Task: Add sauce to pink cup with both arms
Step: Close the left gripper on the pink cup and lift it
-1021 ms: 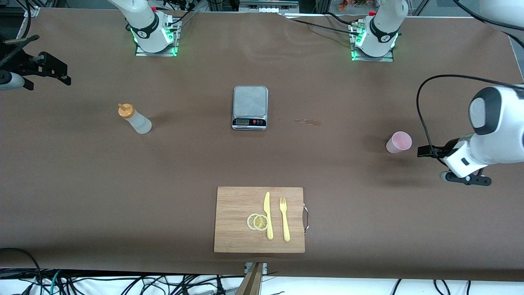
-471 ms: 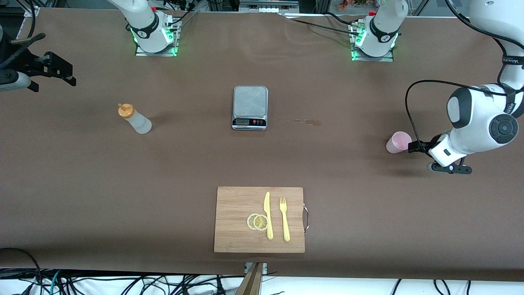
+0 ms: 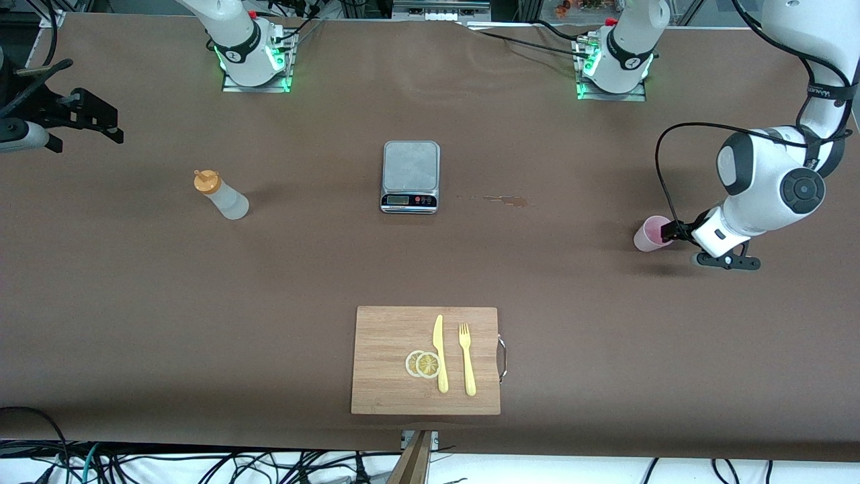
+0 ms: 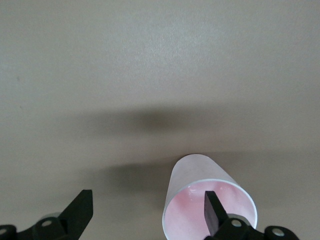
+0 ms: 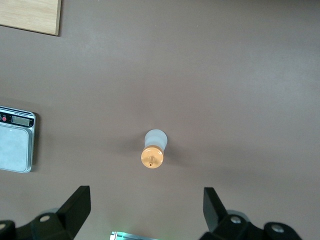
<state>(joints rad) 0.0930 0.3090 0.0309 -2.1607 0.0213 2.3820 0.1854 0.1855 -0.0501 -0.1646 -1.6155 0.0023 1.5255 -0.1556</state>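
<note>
Fingers of the left gripper (image 4: 145, 212) stand wide, one inside the upright pink cup (image 3: 652, 234); right gripper (image 5: 145, 210) fingers stand wide above the sauce bottle (image 3: 221, 194) on the worktop (image 3: 322, 255).

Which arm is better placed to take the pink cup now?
Left. Its open claw is already at the pink cup, one finger over the rim. The right claw hovers open toward the sauce.

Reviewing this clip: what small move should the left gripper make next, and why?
Probably close on the rim of the pink cup. The left gripper is open at the cup, and one finger sits over the cup's mouth with the other outside its wall, so closing now would likely pinch the rim.
</note>
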